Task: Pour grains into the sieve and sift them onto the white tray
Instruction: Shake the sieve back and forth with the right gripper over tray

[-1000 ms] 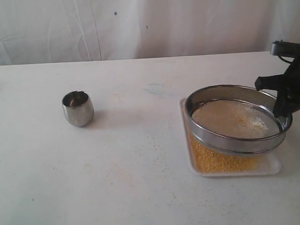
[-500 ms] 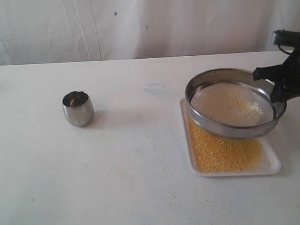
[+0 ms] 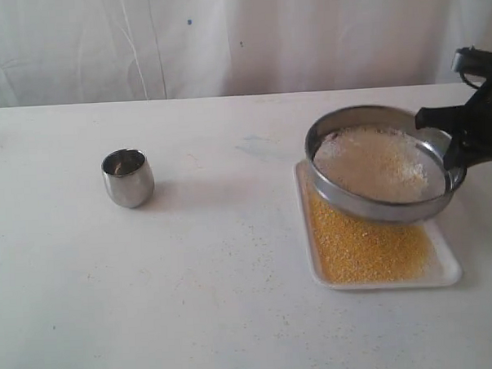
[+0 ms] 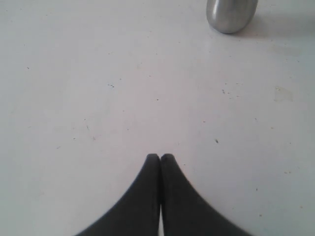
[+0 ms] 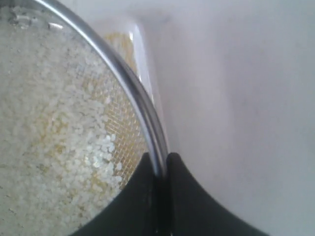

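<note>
The near worktop [image 3: 236, 324] lies open across its width. At front right the white tray [image 3: 451, 272] holds yellow grains [image 3: 363, 249]. The sieve [image 3: 369, 205] hangs tilted above the tray's far half, with pale grains inside. The right claw [image 3: 455, 156], reaching in from the right edge, pinches the sieve's rim. The left claw [image 4: 160, 158] is clenched on nothing, with the steel cup [image 4: 230, 15] ahead of it. Since a second ago the sieve has lifted higher.

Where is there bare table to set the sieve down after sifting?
The widest free patch is the table between the steel cup and the white tray, running toward the camera. The strip behind the tray, toward the curtain, is also bare. Crowded on the right: the sieve, clamped by the right gripper, hangs over the grains on the tray.
</note>
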